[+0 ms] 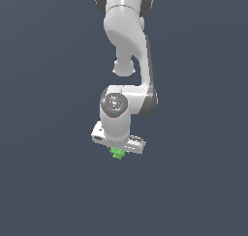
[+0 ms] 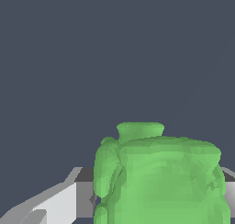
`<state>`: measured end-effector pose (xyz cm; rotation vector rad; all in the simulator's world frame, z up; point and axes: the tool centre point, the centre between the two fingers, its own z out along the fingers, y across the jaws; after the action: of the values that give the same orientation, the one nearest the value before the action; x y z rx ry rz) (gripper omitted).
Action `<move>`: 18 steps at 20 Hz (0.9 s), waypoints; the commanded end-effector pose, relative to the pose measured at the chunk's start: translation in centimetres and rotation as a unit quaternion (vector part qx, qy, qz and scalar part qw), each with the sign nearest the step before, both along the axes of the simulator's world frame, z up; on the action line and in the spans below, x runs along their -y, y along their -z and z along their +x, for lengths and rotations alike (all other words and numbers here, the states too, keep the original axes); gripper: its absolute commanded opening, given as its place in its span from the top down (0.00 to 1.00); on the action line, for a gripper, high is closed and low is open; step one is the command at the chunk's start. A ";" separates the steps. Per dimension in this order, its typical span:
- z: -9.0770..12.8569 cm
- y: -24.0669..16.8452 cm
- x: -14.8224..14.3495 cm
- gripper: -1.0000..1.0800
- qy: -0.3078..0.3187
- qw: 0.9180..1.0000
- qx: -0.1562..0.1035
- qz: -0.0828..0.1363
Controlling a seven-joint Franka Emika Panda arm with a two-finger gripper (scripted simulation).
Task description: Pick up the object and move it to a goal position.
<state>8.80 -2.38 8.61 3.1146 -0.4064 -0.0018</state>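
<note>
The object [image 1: 116, 153] is a tiny bright green lumpy block that pokes out just under the white gripper [image 1: 117, 150] in the exterior view. The arm reaches down from the top of that view, and the hand hides the fingertips there. In the wrist view the object [image 2: 158, 177] fills the space between the two fingers [image 2: 62, 201], whose grey inner pads lie against its sides. The gripper is shut on the object. Whether the object rests on the floor or hangs above it cannot be told.
Only a flat, uniform dark grey-blue surface [image 1: 48, 182] shows around the arm in both views. No other objects, containers or edges are in sight.
</note>
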 end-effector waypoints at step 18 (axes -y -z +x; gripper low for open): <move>3.2 -9.7 -6.0 1.00 0.000 1.000 0.001 0.000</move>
<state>11.95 3.60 18.18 3.1154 -0.4044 0.0012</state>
